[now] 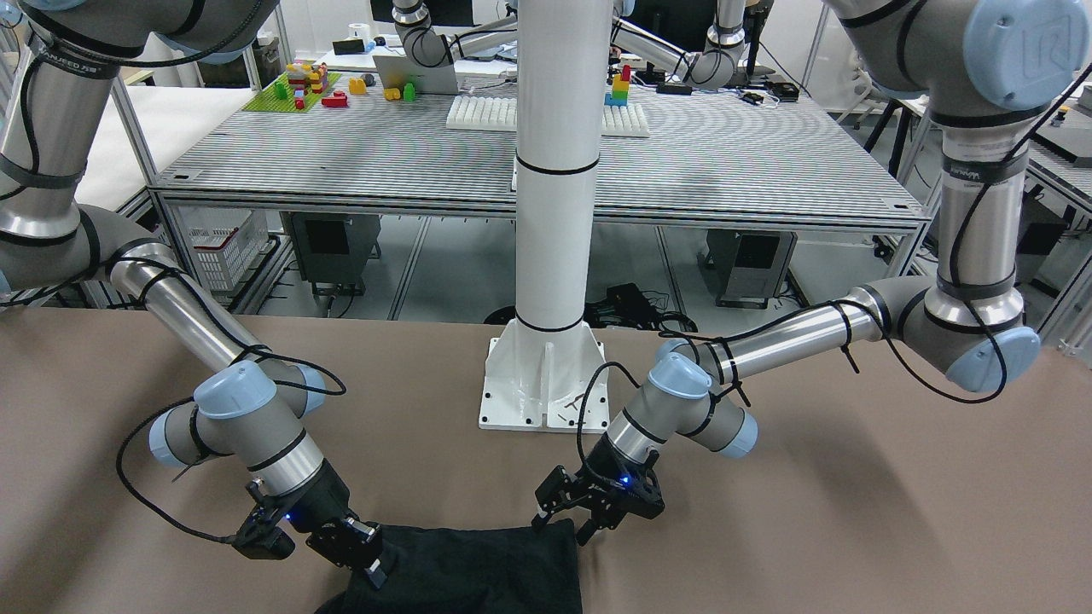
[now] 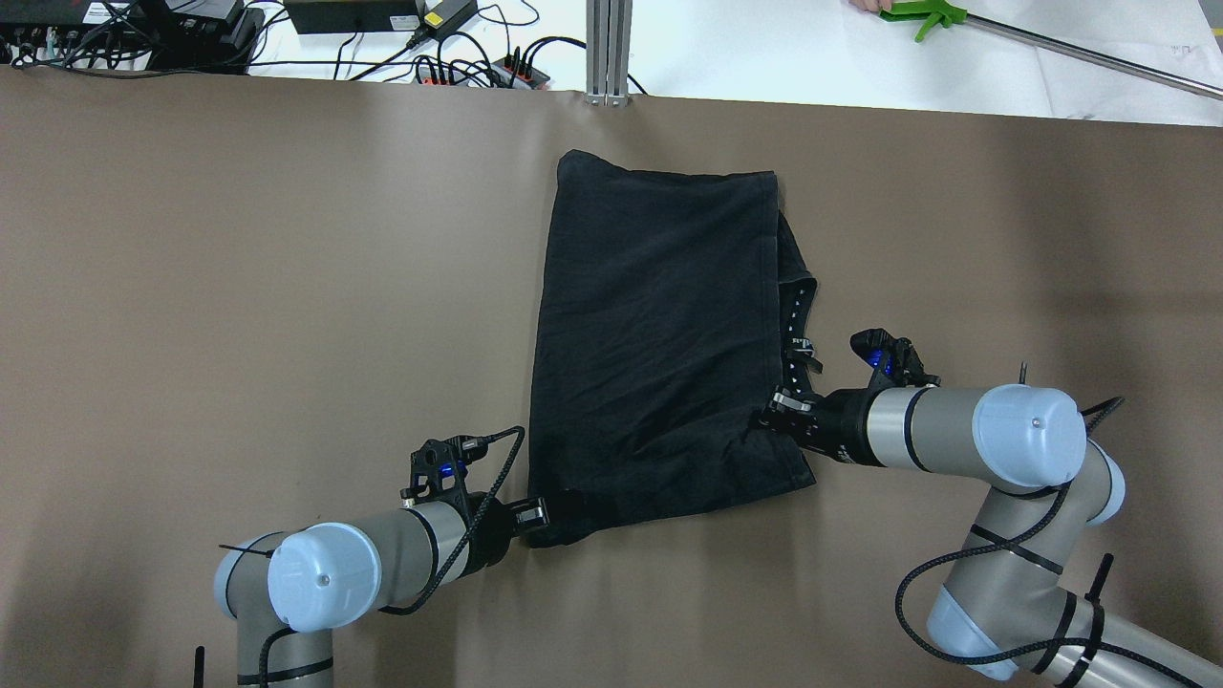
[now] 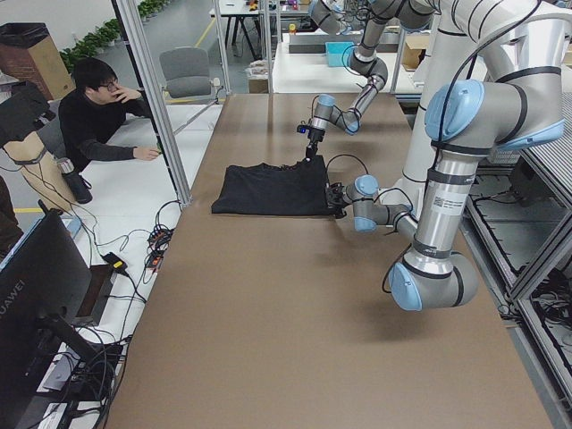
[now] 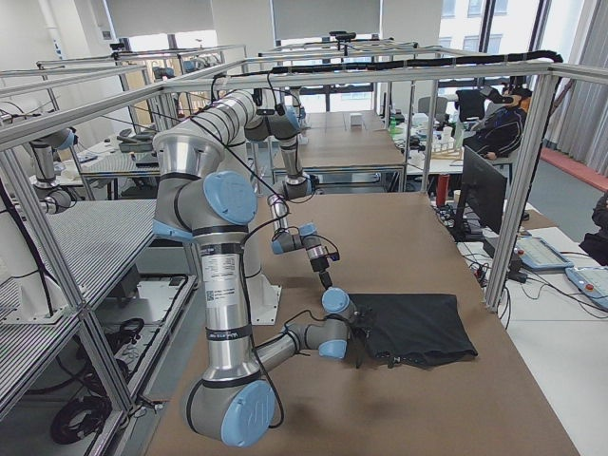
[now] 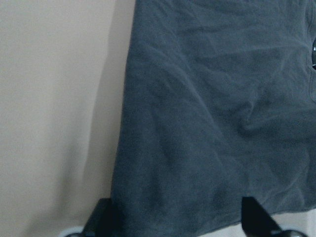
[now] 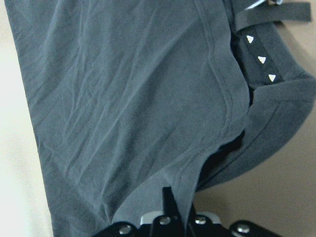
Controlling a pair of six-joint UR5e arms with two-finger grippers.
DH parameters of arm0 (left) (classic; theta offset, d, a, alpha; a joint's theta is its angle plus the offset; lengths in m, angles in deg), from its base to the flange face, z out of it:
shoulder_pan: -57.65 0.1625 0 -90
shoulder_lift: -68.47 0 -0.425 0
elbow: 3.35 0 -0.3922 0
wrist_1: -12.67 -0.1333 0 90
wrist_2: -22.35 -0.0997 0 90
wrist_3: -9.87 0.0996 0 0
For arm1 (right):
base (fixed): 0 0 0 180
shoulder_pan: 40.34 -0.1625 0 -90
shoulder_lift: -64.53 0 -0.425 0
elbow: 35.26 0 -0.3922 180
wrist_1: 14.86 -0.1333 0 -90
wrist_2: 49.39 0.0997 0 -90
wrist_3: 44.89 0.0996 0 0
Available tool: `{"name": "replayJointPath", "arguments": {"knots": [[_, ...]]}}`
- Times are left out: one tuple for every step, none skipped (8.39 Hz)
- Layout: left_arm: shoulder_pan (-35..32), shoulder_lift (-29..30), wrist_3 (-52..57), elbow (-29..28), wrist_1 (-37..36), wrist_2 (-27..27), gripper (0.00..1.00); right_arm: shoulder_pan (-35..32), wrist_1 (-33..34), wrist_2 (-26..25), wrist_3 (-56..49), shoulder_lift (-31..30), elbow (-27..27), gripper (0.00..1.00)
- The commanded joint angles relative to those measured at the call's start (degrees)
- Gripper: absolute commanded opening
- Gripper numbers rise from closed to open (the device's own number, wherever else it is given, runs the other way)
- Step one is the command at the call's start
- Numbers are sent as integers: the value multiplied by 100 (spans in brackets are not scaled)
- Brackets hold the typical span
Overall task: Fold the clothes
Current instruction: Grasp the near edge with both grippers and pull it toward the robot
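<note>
The clothes (image 2: pixel 659 354) are one black garment lying folded flat on the brown table, with a studded strap showing at its right edge (image 6: pixel 259 60). My right gripper (image 2: pixel 764 418) is at the garment's near right edge, shut on a raised fold of the upper layer (image 6: pixel 170 207). At the near left corner my left gripper (image 2: pixel 547 511) is open. In the left wrist view its fingertips (image 5: pixel 103 222) stand wide apart with the cloth's near edge (image 5: pixel 212 123) between them. The front-facing view shows the garment (image 1: pixel 478 571) at the bottom edge, between the right gripper (image 1: pixel 375 567) and the left gripper (image 1: pixel 565 522).
The white pillar's base plate (image 1: pixel 543 384) is bolted to the table on the robot's side of the garment. An aluminium post (image 2: pixel 609 48), cables and a green-handled tool (image 2: pixel 922 14) line the far edge. A person (image 3: pixel 98 116) sits beyond the table.
</note>
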State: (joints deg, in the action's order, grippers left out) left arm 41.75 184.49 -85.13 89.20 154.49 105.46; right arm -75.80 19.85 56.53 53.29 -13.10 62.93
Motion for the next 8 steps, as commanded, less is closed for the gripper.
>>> {"name": "replayJointPath", "arguments": {"knots": [[96,-9,-1,-9,-15,-120,89,-4,0,-10,0,2,7,0],[87,-53,-1,-9,-15,-138,75,5,0,-10,0,11,7,0],[95,-79,-1,-9,-24,-138,57,-4,0,-10,0,11,15,0],[95,-88,-1,-27,-24,-138,47,-4,0,-10,0,-6,7,0],[104,-79,-1,-35,-24,-146,47,-4,0,-10,0,-7,7,0],[104,-62,-1,-36,-24,-155,38,-4,0,-62,0,2,7,0],[113,-53,-1,-36,-24,-234,15,-4,0,-72,0,2,7,0],[148,-53,-9,-1,-15,-252,0,-4,0,-72,0,-6,7,0]]}}
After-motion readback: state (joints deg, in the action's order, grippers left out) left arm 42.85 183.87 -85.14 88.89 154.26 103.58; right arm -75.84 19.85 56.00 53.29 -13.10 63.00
